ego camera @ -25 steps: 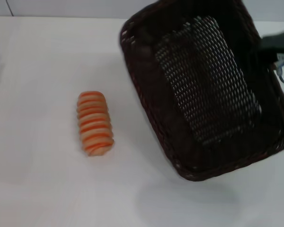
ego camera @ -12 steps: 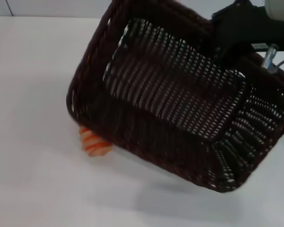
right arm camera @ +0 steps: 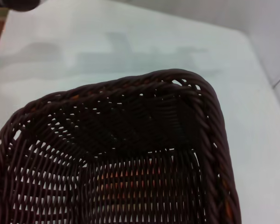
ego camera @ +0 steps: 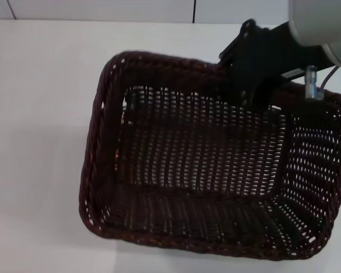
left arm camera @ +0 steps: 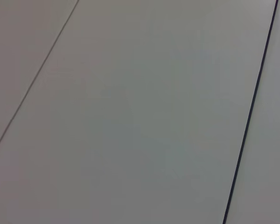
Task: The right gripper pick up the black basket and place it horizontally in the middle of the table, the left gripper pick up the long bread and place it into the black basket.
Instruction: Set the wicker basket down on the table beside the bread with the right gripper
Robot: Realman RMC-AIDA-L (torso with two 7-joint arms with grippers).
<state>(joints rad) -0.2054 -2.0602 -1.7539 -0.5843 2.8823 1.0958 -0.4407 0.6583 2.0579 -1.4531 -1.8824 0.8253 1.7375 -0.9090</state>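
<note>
Gripping the far rim of the black basket (ego camera: 216,165), my right pincer (ego camera: 256,85) sits at the upper right of the head view, its black body pressed down over the braided edge with the silver-grey arm running off the top right corner. I read the fingers as clamped on that rim, though the tips themselves are hidden behind the weave.

From there the basket spreads out toward me and to the left, its long side lying roughly crosswise in the head view, slightly skewed, with the open mouth facing up at the camera. It takes up most of the middle and right of the white surface (ego camera: 40,114). I cannot tell whether its base rests on the surface or hangs just above it.

Through the weave I catch small glints of orange: a few at the basket's left wall in the head view, and more low in the right wrist view through the mesh floor (right arm camera: 130,179). That is all I see of the long bread (right arm camera: 126,177); it lies under or behind the basket, hidden but for those flecks, near the basket's left end.

My right wrist view looks into one corner of the basket (right arm camera: 130,140), with the pale surface (right arm camera: 130,42) beyond the rim.

My left pincer is out of sight; its wrist view shows only a plain pale panel (left arm camera: 130,116) crossed by thin seams.
</note>
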